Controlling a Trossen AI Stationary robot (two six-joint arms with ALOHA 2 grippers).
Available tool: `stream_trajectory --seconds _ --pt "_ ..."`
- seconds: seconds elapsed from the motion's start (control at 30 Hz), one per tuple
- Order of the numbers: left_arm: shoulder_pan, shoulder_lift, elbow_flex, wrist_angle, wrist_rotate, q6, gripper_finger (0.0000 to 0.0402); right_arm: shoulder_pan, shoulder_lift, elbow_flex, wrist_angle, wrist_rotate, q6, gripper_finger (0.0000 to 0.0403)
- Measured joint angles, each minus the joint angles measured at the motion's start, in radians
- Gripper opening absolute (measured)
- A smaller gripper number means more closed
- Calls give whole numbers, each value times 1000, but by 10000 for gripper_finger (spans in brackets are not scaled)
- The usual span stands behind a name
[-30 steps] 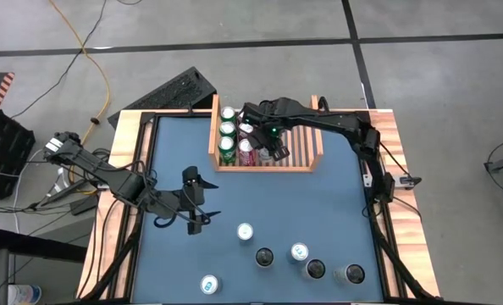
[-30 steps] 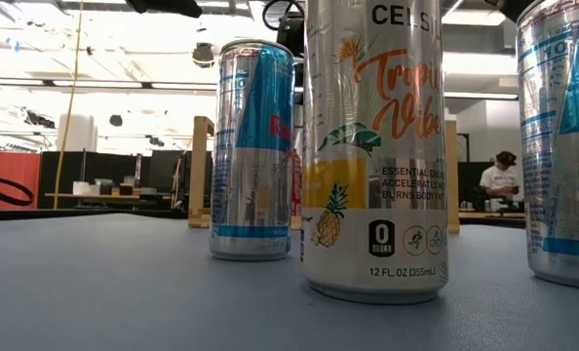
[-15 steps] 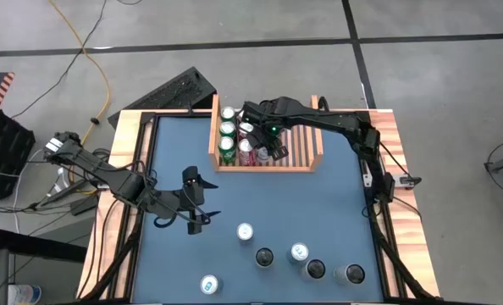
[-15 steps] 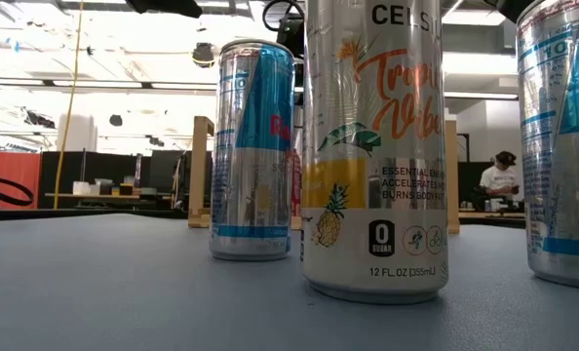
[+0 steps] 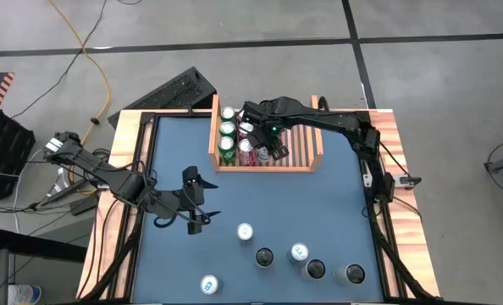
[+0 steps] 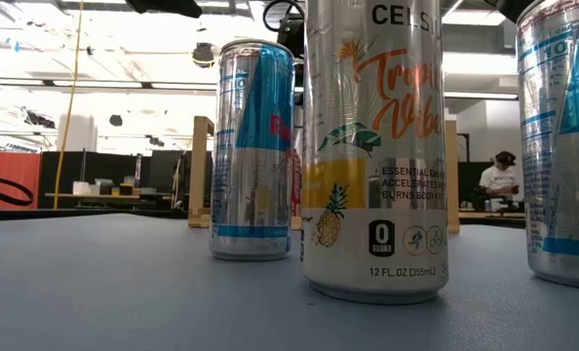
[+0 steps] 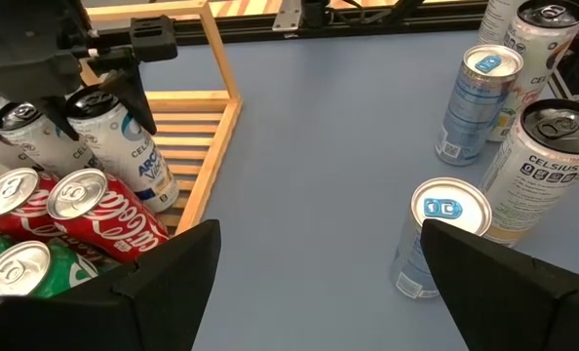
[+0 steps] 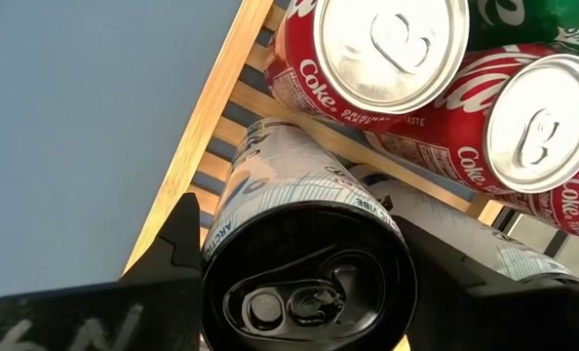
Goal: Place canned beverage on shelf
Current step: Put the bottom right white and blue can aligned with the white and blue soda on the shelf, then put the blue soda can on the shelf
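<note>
I have the right hand over the shelf at the far edge of the desk, its fingers either side of a white Celsius can standing on the slats beside the red Coke cans; whether they clamp it I cannot tell. My left hand hovers open mid-desk, near the loose cans

Cans standing loose on the counter: six
Shelf: one
Green cans in the shelf: three
Red Coke cans in the shelf: three
White Celsius cans in the shelf: three
</note>
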Motion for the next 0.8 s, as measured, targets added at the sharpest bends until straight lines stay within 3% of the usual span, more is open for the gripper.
stream_trajectory --seconds 0.17,0.43,0.8 --pt "0 0 0 0 0 0 341 0 0 0 2 0 0 200" --pt "0 0 0 0 0 0 341 -1 -3 0 4 4 27 244" --pt "0 0 0 0 0 0 341 2 -4 0 2 25 19 249"
